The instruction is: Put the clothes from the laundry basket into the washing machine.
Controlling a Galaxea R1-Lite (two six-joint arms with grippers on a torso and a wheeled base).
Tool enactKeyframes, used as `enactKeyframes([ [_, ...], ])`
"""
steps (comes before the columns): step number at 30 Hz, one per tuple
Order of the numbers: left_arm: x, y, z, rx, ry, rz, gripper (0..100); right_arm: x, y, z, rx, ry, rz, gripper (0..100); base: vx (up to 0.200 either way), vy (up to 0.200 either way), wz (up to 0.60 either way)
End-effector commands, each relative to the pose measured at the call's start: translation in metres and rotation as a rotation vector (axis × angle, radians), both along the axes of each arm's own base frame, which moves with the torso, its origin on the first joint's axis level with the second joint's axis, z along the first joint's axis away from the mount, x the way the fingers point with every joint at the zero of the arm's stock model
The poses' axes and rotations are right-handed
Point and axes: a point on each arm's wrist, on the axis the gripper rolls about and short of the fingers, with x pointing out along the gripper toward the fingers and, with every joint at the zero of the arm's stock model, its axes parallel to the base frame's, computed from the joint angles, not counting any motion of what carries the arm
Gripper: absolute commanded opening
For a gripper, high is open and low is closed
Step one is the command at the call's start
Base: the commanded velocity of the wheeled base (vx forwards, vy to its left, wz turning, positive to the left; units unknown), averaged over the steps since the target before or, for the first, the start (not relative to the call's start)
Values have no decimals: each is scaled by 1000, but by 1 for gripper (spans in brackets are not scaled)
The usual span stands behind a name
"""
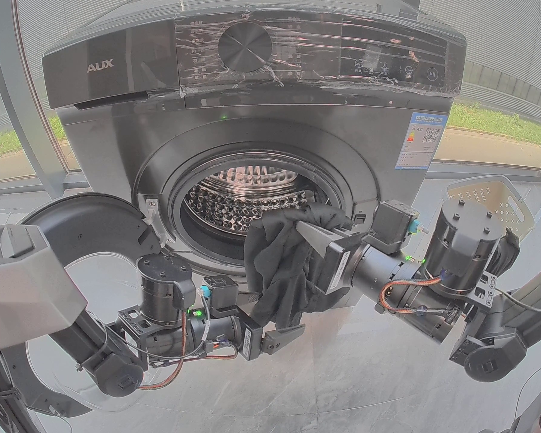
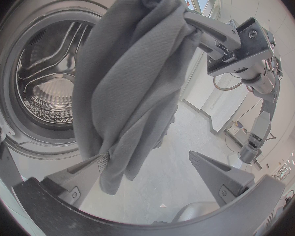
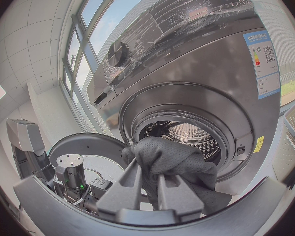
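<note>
A dark grey garment (image 1: pixel 282 266) hangs in front of the washing machine's open drum (image 1: pixel 246 202), just outside the opening. My right gripper (image 1: pixel 300 227) is shut on its upper folds, as the right wrist view shows, with the fingers (image 3: pixel 134 181) pinching the cloth (image 3: pixel 173 161). My left gripper (image 1: pixel 282 335) sits below the garment, open. In the left wrist view the garment's (image 2: pixel 131 82) lower tail brushes one left fingertip (image 2: pixel 98 159); the other finger (image 2: pixel 216 174) stands apart from it. The laundry basket (image 1: pixel 493 199) stands at the right of the machine.
The machine's round door (image 1: pixel 84 224) is swung open to the left, above my left arm. The grey tiled floor (image 1: pixel 342 380) spreads in front of the machine. The basket's perforated wall (image 3: pixel 291 131) is close beside my right arm.
</note>
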Motion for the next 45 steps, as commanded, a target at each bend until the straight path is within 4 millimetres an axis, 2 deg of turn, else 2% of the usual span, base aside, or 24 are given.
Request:
enactKeyframes([
  [1,-2,-5,3,-14,-1,-15,100,0,-1,1,2,-2,-1,0,0,0,0],
  [4,-4,-11,5,-33,9,-22,100,-1,0,1,2,-2,1,0,0,0,0],
  [25,22,-29,-7,-54,-53,53,100,-2,-1,1,3,-3,1,0,0,0,0],
  [26,22,-30,-8,-58,-58,53,0,-2,-1,1,3,-3,1,0,0,0,0],
  [37,25,-29,-6,-71,-74,65,0,-2,-1,1,4,-2,-1,0,0,0,0],
  [45,17,-26,-7,-74,-86,56,0,-3,-2,1,3,-1,-1,0,0,0,0],
])
